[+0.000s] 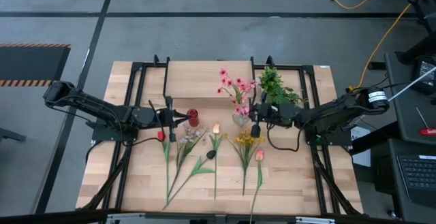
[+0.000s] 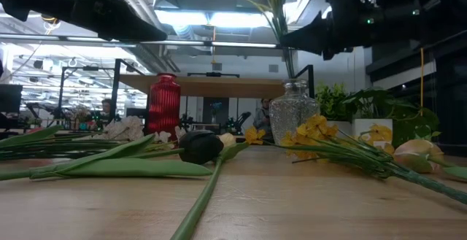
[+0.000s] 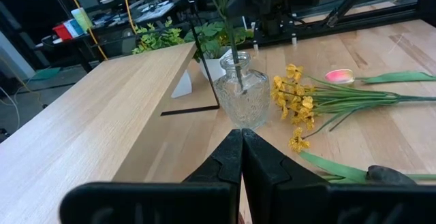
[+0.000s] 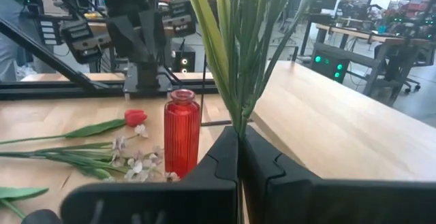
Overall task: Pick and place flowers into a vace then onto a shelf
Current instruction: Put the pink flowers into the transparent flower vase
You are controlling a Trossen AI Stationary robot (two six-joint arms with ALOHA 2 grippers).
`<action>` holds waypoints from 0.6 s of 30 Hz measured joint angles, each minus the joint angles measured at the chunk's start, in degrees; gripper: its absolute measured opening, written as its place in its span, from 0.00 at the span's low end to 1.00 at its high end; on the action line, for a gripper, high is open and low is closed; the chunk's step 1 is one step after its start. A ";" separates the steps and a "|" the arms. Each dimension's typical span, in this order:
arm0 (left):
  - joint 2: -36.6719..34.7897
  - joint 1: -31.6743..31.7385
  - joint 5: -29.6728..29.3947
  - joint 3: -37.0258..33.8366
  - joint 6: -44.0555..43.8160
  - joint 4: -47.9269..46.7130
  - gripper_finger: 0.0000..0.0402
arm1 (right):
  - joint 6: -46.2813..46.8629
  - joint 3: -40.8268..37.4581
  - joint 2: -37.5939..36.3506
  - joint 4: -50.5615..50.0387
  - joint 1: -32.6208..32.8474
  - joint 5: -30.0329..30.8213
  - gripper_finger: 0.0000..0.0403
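A spray of pink flowers (image 1: 236, 91) stands upright with its stem in a clear glass vase (image 3: 243, 98) on the table, in front of the shelf (image 1: 197, 81). My right gripper (image 4: 238, 132) is shut on its green stems above the vase's neck. My left gripper (image 3: 241, 137) hovers shut and bare, to the left of a red ribbed vase (image 1: 193, 118), pointing at the clear vase. Loose flowers lie flat on the tabletop: a red tulip (image 1: 161, 135), white blooms (image 1: 191, 135), a peach tulip (image 1: 216, 129), yellow blooms (image 1: 246, 140) and a pink tulip (image 1: 259, 155). My right gripper pinches the pink flowers' bundle of green stems and leaves (image 4: 237, 115) between its two fingers, above the vase's neck. The fingers come in level from the table's right and lie across the stems. The spray stands upright, its lower end inside the clear glass vase (image 2: 292, 112).
A bushy green plant in a white pot (image 1: 276, 89) stands just to the right of the shelf, behind my right gripper. Black frame rails (image 1: 136, 88) run along both sides of the table. The near strip of tabletop (image 1: 204, 200) holds only the ends of stems.
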 joint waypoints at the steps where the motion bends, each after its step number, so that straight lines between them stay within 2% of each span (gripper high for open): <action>1: 0.00 -0.01 0.00 0.00 0.00 0.00 0.01 | -0.03 0.00 0.24 -0.01 0.00 0.00 0.00; 13: 0.00 -0.01 -0.01 0.00 0.00 -0.02 0.01 | -0.11 0.00 0.26 -2.13 0.00 0.02 0.13; 18: 0.00 0.00 0.00 0.00 0.00 -0.02 0.01 | 0.58 0.02 0.21 -2.84 0.00 0.03 0.21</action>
